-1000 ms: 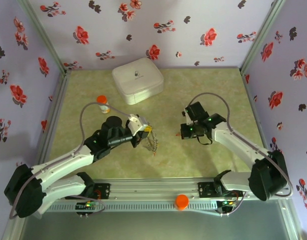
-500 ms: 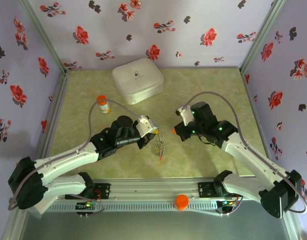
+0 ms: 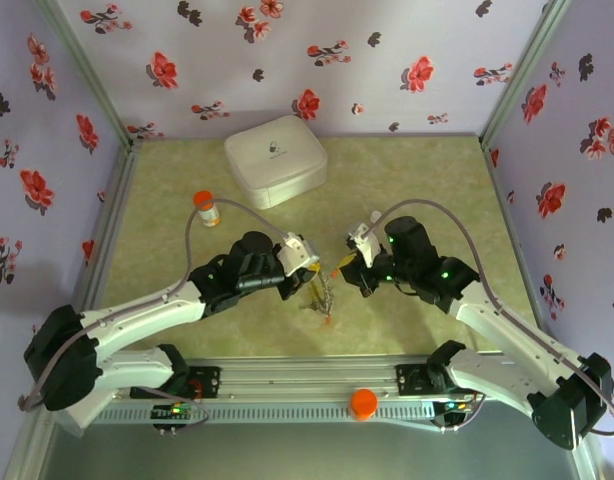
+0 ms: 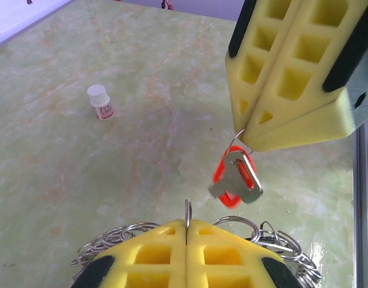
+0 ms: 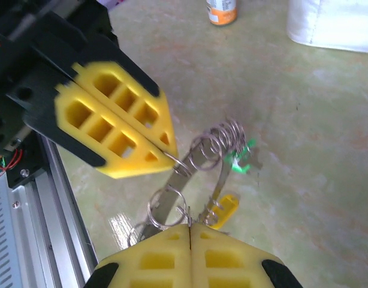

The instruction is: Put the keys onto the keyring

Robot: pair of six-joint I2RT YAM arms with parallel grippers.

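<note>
My left gripper (image 3: 307, 264) (image 4: 187, 224) is shut on one small loop of the keyring (image 3: 318, 296) (image 5: 172, 183). The keyring is a thin metal band strung with several small rings, and it hangs below the jaws just above the table. A green key (image 5: 245, 157) and a yellow key (image 5: 226, 207) dangle from it. My right gripper (image 3: 345, 268) (image 5: 190, 226) is shut on the wire loop of a red key (image 4: 235, 177) (image 3: 333, 271), which hangs free below its fingertips. The two grippers face each other a few centimetres apart, with the left gripper (image 5: 167, 153) at upper left in the right wrist view.
A white rounded case (image 3: 275, 160) lies at the back of the table. An orange-capped pill bottle (image 3: 206, 208) (image 4: 101, 102) stands behind the left arm. The metal rail (image 3: 317, 376) runs along the near edge. Flowered walls close in the left, right and back.
Both arms have moved toward the middle. The left carried the keyring rightward and the right brought the red key leftward, so the fingertips now nearly meet.
</note>
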